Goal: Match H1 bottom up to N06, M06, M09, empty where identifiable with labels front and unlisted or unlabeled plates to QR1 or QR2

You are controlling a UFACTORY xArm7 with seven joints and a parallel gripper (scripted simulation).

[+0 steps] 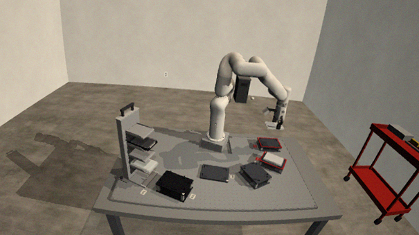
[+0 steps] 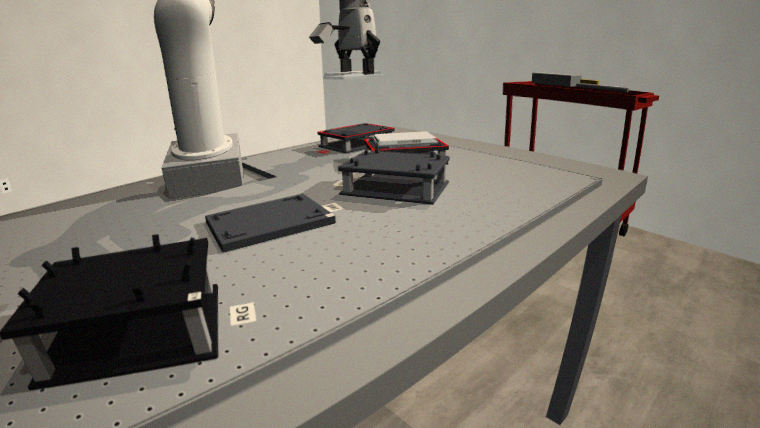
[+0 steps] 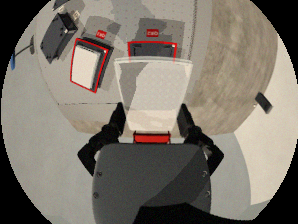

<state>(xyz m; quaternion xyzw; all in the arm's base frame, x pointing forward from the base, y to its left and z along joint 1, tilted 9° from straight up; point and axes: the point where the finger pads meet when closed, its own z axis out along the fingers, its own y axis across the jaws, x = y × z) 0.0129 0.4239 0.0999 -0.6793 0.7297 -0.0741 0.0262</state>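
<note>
The gripper (image 2: 356,65) is clamped on a pale plate (image 2: 352,74), held flat high in the upper middle of the exterior view. Below it, the far red-rimmed nest (image 2: 355,130) stands bare; the near red-rimmed nest (image 2: 425,146) carries a white plate (image 2: 404,138). In the top view, the hotel (image 1: 125,140) stands at the table's (image 1: 266,199) left edge, left of centre in frame, with plates on its shelves.
</note>
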